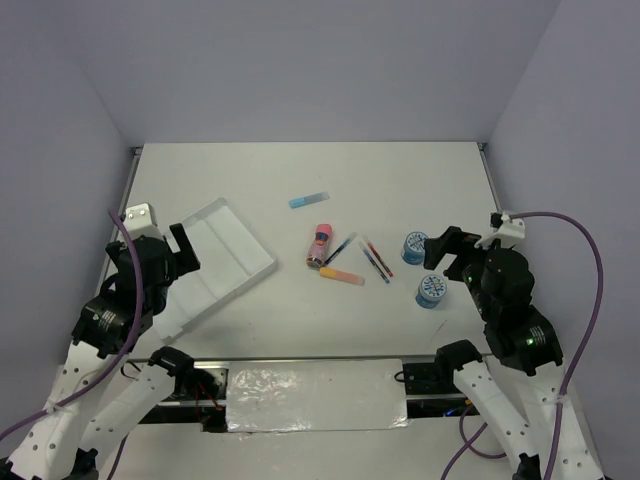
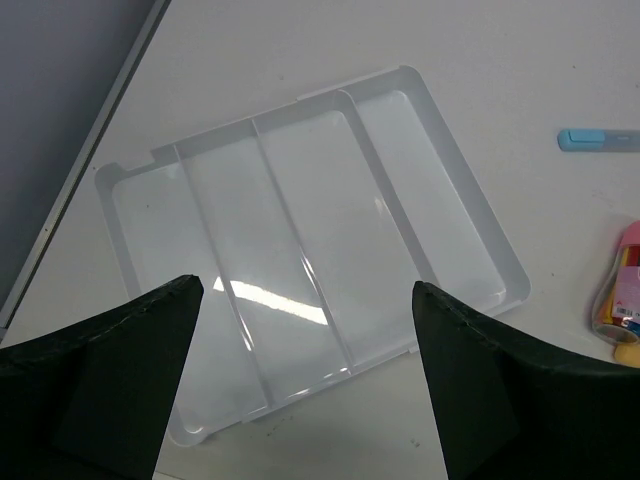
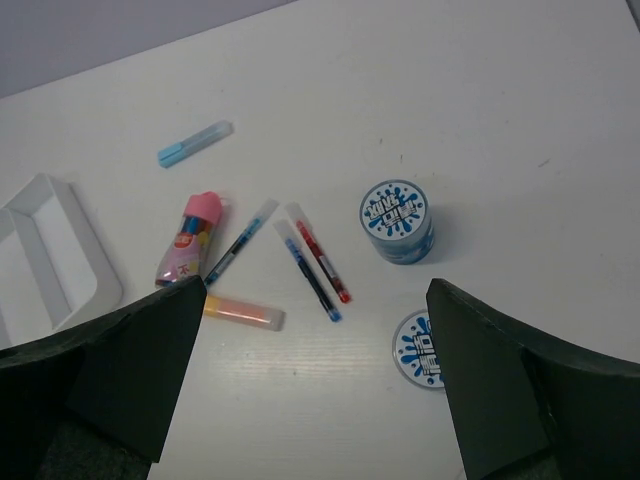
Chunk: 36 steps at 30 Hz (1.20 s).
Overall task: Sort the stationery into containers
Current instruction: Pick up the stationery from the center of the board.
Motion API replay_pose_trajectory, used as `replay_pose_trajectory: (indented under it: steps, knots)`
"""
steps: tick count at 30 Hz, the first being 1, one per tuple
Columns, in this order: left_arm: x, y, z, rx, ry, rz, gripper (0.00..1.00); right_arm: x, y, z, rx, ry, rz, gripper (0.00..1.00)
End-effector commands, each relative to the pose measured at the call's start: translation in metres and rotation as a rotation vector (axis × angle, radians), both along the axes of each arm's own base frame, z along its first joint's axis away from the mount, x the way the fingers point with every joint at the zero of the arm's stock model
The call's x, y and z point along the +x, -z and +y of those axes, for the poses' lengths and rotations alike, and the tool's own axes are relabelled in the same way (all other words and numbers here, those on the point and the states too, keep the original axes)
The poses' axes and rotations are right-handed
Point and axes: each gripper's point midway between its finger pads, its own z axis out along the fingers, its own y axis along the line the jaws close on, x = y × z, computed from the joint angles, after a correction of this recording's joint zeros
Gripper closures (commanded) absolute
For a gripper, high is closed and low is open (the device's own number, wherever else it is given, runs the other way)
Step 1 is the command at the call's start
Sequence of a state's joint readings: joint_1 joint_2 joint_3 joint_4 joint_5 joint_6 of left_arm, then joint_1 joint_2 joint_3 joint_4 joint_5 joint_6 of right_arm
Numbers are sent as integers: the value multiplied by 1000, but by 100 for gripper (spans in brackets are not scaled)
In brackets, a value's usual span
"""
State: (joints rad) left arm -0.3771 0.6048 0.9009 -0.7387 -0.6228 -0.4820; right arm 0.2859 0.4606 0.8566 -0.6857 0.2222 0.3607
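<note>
The translucent-white tray (image 1: 235, 262) with long compartments lies at the left; it fills the left wrist view (image 2: 470, 200) and is empty. My left gripper (image 1: 180, 250) is open above its near end. In the middle lie a pink cylinder (image 1: 319, 244), an orange bar (image 1: 342, 276), a light-blue bar (image 1: 309, 199) and three thin pens (image 1: 374, 260). Two blue tubs stand at the right, one farther (image 1: 414, 246), one nearer (image 1: 432, 291). My right gripper (image 1: 447, 250) is open and empty above them. The right wrist view shows the tubs (image 3: 397, 221), pens (image 3: 310, 265) and pink cylinder (image 3: 190, 240).
The white table has a metal rail along its left and right edges (image 1: 135, 170). A foil-covered strip (image 1: 315, 398) lies at the near edge between the arm bases. Grey walls close in the sides and back.
</note>
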Motion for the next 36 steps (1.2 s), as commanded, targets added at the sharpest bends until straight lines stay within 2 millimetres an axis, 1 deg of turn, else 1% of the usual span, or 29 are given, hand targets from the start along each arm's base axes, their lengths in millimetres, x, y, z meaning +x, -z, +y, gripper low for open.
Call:
replay_pose_trajectory:
  steps: [1, 4, 5, 7, 8, 9, 10, 11, 12, 13, 14, 15, 16, 17, 19, 20, 21, 22, 23, 28, 29, 31, 32, 34, 35, 36]
  knots:
    - [3, -11, -3, -24, 5, -46, 1, -2, -13, -6, 17, 40, -35, 0]
    - [4, -11, -4, -24, 10, -43, 1, 0, -9, -1, 39, 22, -35, 0]
    - [4, -10, -4, -24, 12, -43, 1, 2, -3, 3, 42, 6, -25, 0]
    - [4, -10, -4, -24, 12, -43, 1, 9, 12, 5, 35, 10, 19, 0]
    - [4, -10, -5, -24, 13, -42, 1, 12, 23, 3, 24, 33, 64, 0]
    - [4, -10, -5, -26, 15, -44, 1, 20, 40, 1, 0, 62, 141, 0]
    - [4, -10, -5, -26, 16, -42, 1, 22, 51, -6, -31, 101, 192, 0]
    - [5, -10, -5, -26, 18, -41, 1, 26, 56, -6, -44, 108, 221, 0]
    - [5, -9, -6, -26, 21, -42, 1, 33, 70, -3, -66, 110, 288, 0]
    - [5, -9, -7, -28, 27, -41, 1, 40, 70, 0, -65, 104, 294, 0]
    - [5, -9, -8, -26, 31, -38, 1, 48, 84, 2, -88, 97, 347, 0]
    - [5, -9, -8, -27, 31, -39, 1, 57, 86, 6, -88, 88, 350, 0]
    - [5, -9, -8, -29, 31, -40, 1, 71, 95, 9, -94, 88, 384, 0]
    - [5, -10, -8, -30, 31, -42, 1, 75, 101, 9, -100, 89, 413, 0]
    - [5, -9, -8, -30, 37, -44, 1, 95, 101, 14, -100, 77, 412, 0]
    - [5, -9, -9, -31, 38, -45, 1, 102, 105, 10, -110, 101, 429, 0]
    - [5, -9, -10, -32, 44, -44, 1, 108, 120, 6, -131, 125, 480, 0]
    - [5, -8, -11, -31, 47, -41, 1, 115, 121, 6, -139, 126, 485, 0]
    - [5, -8, -11, -31, 52, -41, 1, 119, 131, 2, -142, 137, 516, 0]
    - [5, -8, -17, -32, 75, -39, 1, 135, 146, -2, -131, 117, 526, 0]
    - [6, -8, -17, -31, 78, -37, 0, 136, 156, -5, -136, 115, 555, 0]
    - [6, -7, -18, -31, 81, -33, 1, 139, 163, -9, -136, 118, 574, 0]
    - [7, -6, -18, -29, 82, -31, 1, 140, 170, -9, -142, 112, 592, 0]
    - [7, -6, -19, -28, 83, -28, 1, 143, 176, -4, -126, 70, 596, 1]
    - [7, -6, -19, -29, 83, -30, 1, 144, 183, -4, -127, 65, 615, 1]
    - [7, -5, -19, -28, 85, -27, 1, 145, 186, -4, -128, 69, 621, 2]
